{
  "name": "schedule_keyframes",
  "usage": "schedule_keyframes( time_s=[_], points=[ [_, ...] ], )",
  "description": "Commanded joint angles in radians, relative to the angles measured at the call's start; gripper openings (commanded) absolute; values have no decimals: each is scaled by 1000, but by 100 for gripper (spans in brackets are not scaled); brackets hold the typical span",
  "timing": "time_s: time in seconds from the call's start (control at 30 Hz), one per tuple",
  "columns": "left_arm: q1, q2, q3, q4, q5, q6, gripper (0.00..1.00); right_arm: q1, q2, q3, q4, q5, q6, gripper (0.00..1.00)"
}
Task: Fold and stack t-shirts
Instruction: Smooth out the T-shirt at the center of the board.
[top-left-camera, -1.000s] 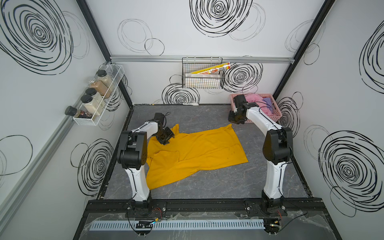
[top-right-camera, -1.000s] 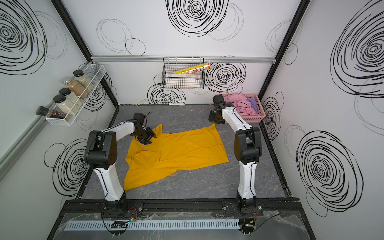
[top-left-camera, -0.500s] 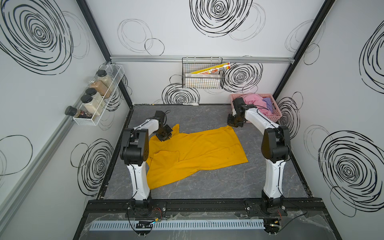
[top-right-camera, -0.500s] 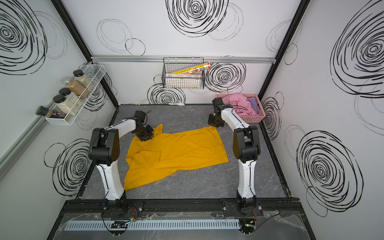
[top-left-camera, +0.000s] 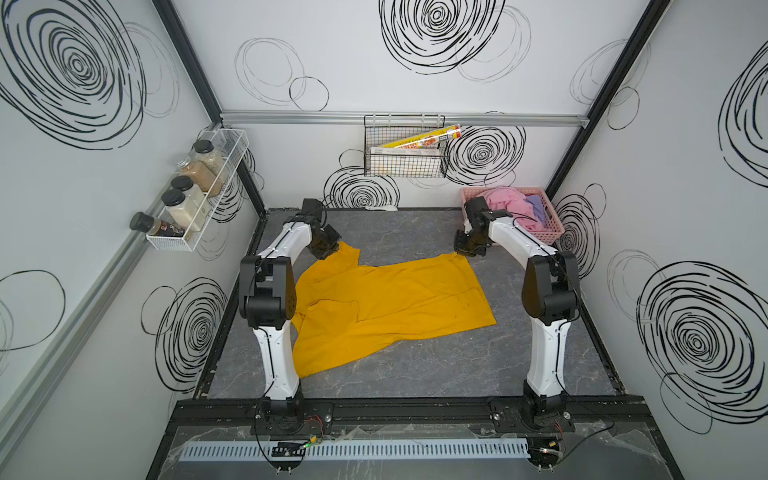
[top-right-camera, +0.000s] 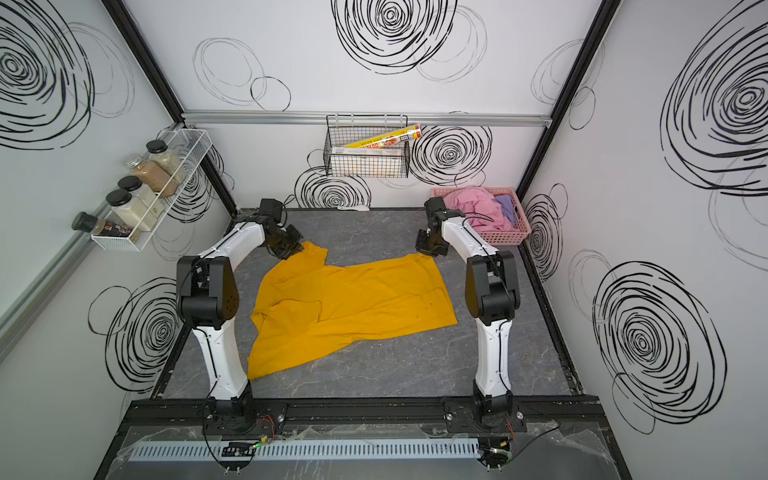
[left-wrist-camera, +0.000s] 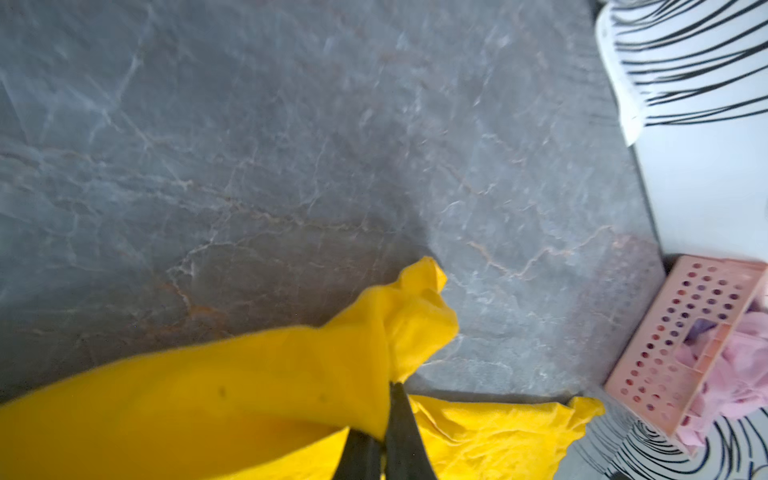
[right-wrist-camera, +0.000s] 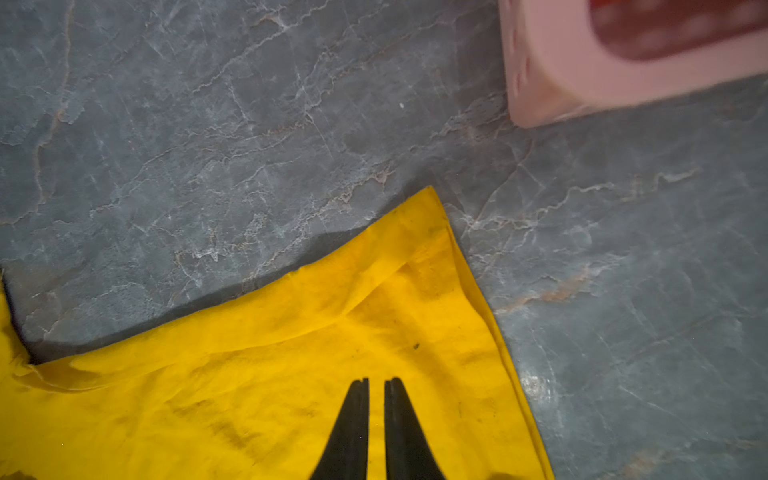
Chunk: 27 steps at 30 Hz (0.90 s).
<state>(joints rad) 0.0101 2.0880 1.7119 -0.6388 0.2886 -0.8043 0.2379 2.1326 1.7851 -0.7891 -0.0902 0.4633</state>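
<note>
Since a second ago the left gripper (top-left-camera: 329, 249) has closed and slid a little toward the back wall, drawing the far left corner of the mustard-yellow cotton t-shirt (top-left-camera: 395, 303) with it. Its black fingers (left-wrist-camera: 401, 428) are pressed together on a bunched fold of that cloth. The shirt lies spread but rumpled on the grey marbled tabletop (top-left-camera: 415, 374) between the two arms. The right gripper (right-wrist-camera: 376, 380) sits over the shirt's far right corner, its fingers almost together with a thin slit between them; whether they pinch cloth cannot be told. Just behind it, in the back right corner, the pink perforated plastic basket (top-left-camera: 552, 237) holds a crumpled light pink t-shirt (top-left-camera: 509, 201) and a lavender-purple t-shirt (top-left-camera: 536, 205).
</note>
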Motion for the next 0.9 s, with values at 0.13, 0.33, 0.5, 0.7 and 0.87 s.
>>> schedule_keyframes(
  time_s=[0.13, 0.33, 0.5, 0.7, 0.87],
  points=[
    [64, 90, 76, -37, 26, -10, 0, -12, 88, 52, -40, 46, 3, 22],
    [92, 94, 38, -32, 17, -1, 0, -14, 169, 149, -69, 63, 0, 24],
    [110, 95, 1, -21, 14, 10, 0, -15, 227, 227, -89, 61, -3, 24],
    [118, 100, -12, -16, 11, 16, 0, -14, 233, 241, -88, 60, -3, 24],
    [117, 108, -12, -16, 13, 16, 0, -14, 256, 253, -88, 56, -7, 24]
  ],
)
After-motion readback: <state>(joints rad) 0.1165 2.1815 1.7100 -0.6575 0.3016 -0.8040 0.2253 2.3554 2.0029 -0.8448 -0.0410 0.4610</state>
